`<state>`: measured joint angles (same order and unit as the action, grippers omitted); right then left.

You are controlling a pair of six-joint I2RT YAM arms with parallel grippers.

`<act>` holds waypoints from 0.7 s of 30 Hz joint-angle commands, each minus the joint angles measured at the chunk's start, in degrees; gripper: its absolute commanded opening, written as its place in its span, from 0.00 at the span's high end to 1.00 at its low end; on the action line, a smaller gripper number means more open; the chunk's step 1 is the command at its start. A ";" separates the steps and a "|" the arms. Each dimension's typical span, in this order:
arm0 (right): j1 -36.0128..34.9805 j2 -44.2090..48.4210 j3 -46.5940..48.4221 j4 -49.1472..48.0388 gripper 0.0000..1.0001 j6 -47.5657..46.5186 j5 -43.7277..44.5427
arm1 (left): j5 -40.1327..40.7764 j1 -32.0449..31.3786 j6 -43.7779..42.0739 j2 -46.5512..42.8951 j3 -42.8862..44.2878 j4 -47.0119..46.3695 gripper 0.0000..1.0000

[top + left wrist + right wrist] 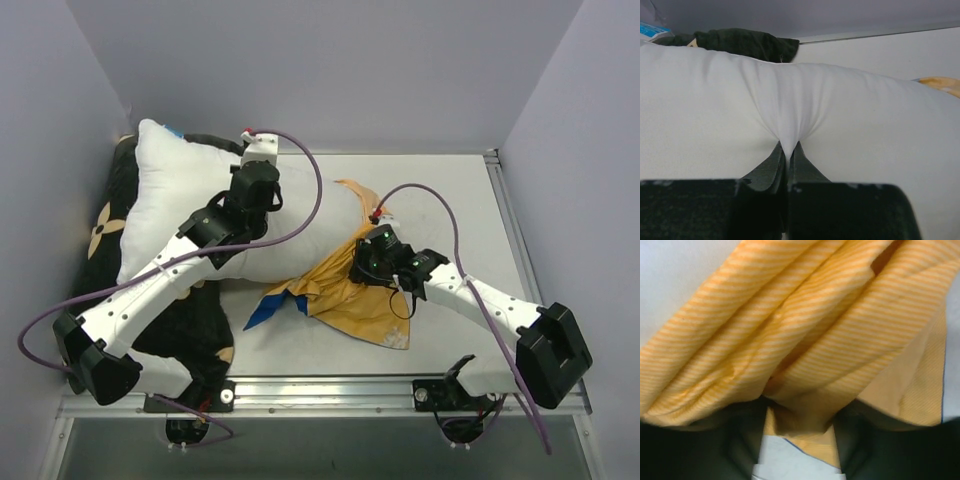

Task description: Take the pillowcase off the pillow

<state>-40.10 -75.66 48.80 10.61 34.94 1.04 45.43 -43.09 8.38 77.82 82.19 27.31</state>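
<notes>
**Left arm.** It is reaching from its base out over the pillow (180, 195), with the elbow bending and the wrist staying nearly level. The left fingers (788, 159) are pressing together and pinching up a small peak of the pillow's white cloth. Creases are fanning out from the pinch on both sides.

**Right arm.** It is stretching from its base across the surface (450, 190) toward the left arm, with the forearm lying low and the wrist angling down. The right fingers (366, 266) are clamping a fold of the pillowcase (350, 300). In the wrist view, the orange-yellow striped fabric is bunching into ridges just beyond the fingertips.

**Pillow.** It is hanging from the left fingers and extending to either side of them, mostly bare. The end nearer the right fingers is running into orange fabric.

**Pillowcase.** It is lying crumpled under and around the right fingers, apart from the left fingers' pinch. A blue corner is showing on the side toward the left arm, and the orange face is spreading toward the arm bases.

**Black cushion** (200, 330). It is lying under the pillow and showing beyond the left fingers in the wrist view.
</notes>
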 commanded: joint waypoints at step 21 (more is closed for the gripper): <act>49.22 11.33 -5.47 5.30 1.00 -3.38 -8.33 | -21.52 25.25 3.22 -2.06 22.31 5.30 1.00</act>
<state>2.11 -62.30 43.48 8.01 35.68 -17.47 13.89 -23.70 14.66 80.27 97.36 39.86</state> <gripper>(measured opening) 0.064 0.034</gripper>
